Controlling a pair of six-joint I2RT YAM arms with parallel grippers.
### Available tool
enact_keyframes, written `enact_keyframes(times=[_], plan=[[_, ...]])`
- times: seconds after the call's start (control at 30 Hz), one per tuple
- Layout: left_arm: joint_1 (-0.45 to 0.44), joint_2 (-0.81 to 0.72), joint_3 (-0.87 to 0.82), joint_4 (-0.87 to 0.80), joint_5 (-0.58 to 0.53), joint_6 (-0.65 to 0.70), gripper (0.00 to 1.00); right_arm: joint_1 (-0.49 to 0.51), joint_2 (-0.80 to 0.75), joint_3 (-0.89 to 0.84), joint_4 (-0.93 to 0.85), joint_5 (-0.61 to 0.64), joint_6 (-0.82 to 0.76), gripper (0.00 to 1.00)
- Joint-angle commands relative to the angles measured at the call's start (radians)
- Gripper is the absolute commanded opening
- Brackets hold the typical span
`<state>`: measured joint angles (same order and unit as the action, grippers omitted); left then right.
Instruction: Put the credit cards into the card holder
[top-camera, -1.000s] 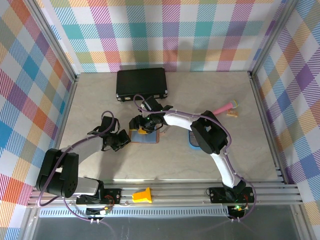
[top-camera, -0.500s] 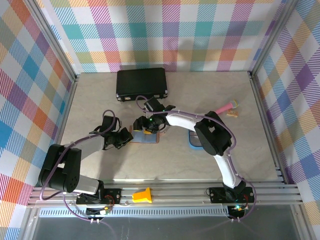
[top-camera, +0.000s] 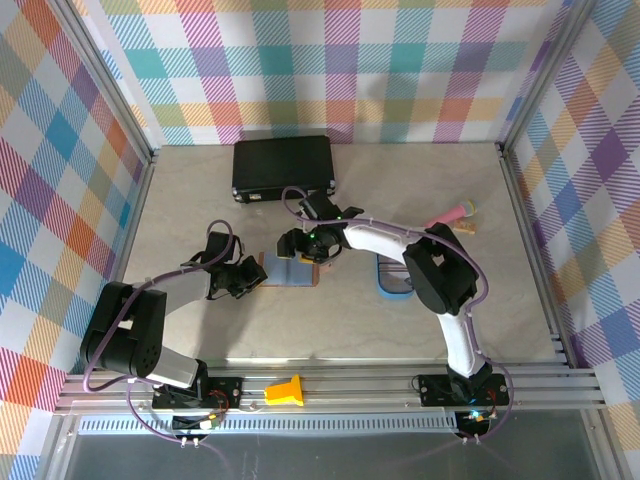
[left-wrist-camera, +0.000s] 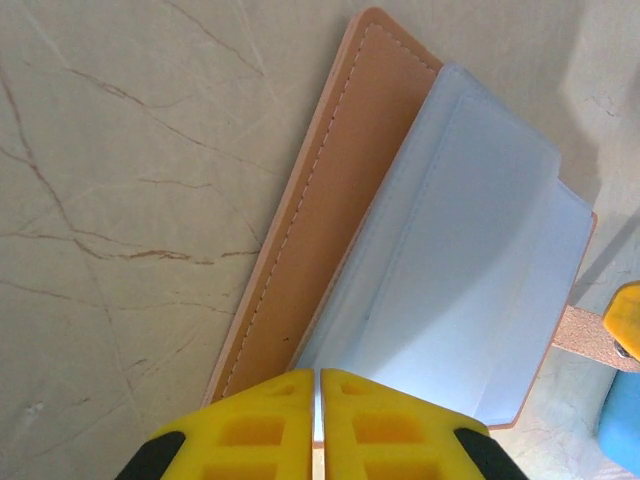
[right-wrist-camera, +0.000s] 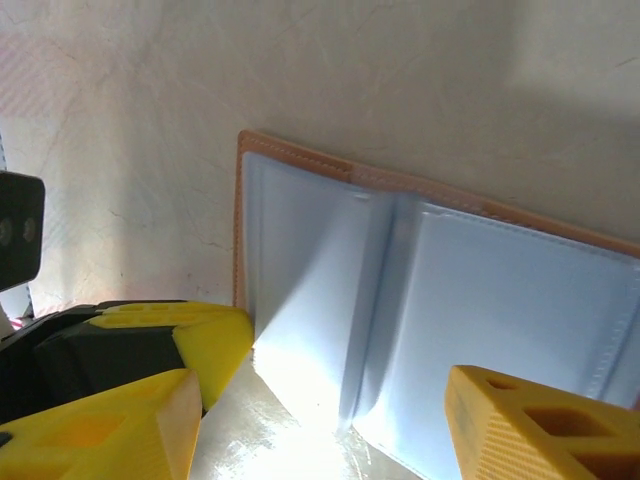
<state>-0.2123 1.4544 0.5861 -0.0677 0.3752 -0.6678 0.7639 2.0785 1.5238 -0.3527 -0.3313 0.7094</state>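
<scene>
Card holder (top-camera: 291, 272) lying open near the middle of the tabletop, left gripper (top-camera: 249, 278) sitting closed tight at its left edge, right gripper (top-camera: 302, 247) hanging over it, jaws spread wide.

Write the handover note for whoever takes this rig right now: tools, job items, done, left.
Left tool: shut, tips at the edge of the salmon-brown leather card holder.
Right tool: open, empty, over the holder.
Holder: lying open on the marble-look table, bluish-grey pockets up.
Done: holder opened; pockets look empty.
Left: fetch the credit cards and slide them in.
</scene>
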Motion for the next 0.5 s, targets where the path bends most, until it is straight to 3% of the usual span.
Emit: enact_keyframes(times=[0.0, 0.17, 0.47], plan=[[0.01, 0.001, 0.018, -0.003, -0.008, 0.008, 0.11, -0.004, -0.033, 0.003, -0.06, 0.017, -0.046, 0.65], [0.011, -0.026, 0.039, -0.079, -0.082, 0.017, 0.11, 0.011, -0.001, 0.049, -0.065, -0.057, -0.105, 0.63], [0.019, -0.032, 0.056, -0.107, -0.084, 0.027, 0.12, 0.035, 0.116, 0.157, -0.018, -0.168, -0.096, 0.58]])
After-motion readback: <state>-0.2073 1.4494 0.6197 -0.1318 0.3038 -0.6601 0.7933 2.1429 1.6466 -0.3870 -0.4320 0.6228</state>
